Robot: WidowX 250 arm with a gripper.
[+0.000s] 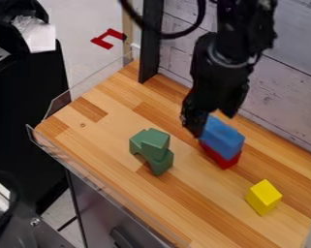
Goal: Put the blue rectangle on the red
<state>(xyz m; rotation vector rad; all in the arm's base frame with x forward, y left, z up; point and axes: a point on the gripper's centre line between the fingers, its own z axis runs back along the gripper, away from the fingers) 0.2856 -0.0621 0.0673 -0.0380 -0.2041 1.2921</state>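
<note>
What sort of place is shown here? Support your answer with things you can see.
Probably a robotics lab or workshop: a black robot arm hangs over a wooden work surface bearing coloured blocks, beside a wall of painted planks.

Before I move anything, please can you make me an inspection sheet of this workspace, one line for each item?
Surface: light wooden tabletop with some darker strips.
Job's things: the blue block sits on top of the red block, whose lower part shows beneath it.
Clutter: green blocks, grouped together to the left in the picture; yellow block toward the lower right.
Gripper: at the upper end of the blue block; whether it grips cannot be told.
Cables: black cable looping beside the arm, near the picture's top.
Surroundings: pale plank wall behind the tabletop; dark post at its corner.
</note>
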